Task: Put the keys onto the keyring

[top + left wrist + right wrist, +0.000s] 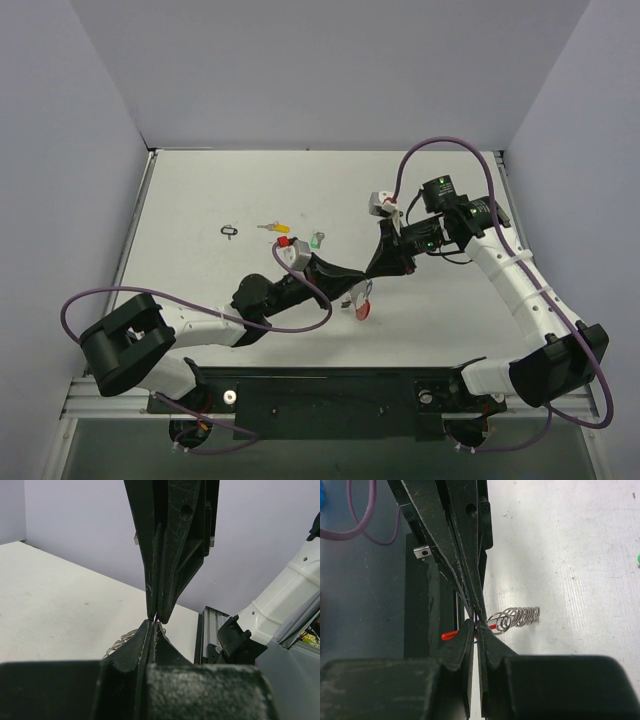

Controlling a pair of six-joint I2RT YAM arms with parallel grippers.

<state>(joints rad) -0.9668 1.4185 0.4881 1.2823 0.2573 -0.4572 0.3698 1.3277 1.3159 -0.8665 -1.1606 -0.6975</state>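
Observation:
The keyring [361,306] hangs well above the table's middle, a silver ring with a coiled chain [517,616] and a red curved tag [449,635]. My left gripper [358,283] and right gripper [372,274] meet tip to tip right over it. Both are shut, pinching something thin at the ring's top. In the left wrist view my left gripper [153,624] points up at the right arm's fingers [170,555]. In the right wrist view the red tag crosses behind my right gripper [479,626]. Two keys lie on the table, one with a yellow tag [272,228] and one with a green tag [315,240].
A small black loop-shaped tag [230,232] lies left of the yellow-tagged key. The left arm's wrist camera [297,254] sits close to the green-tagged key. Grey walls enclose the white table [200,200] on three sides. A metal rail [320,395] runs along the near edge.

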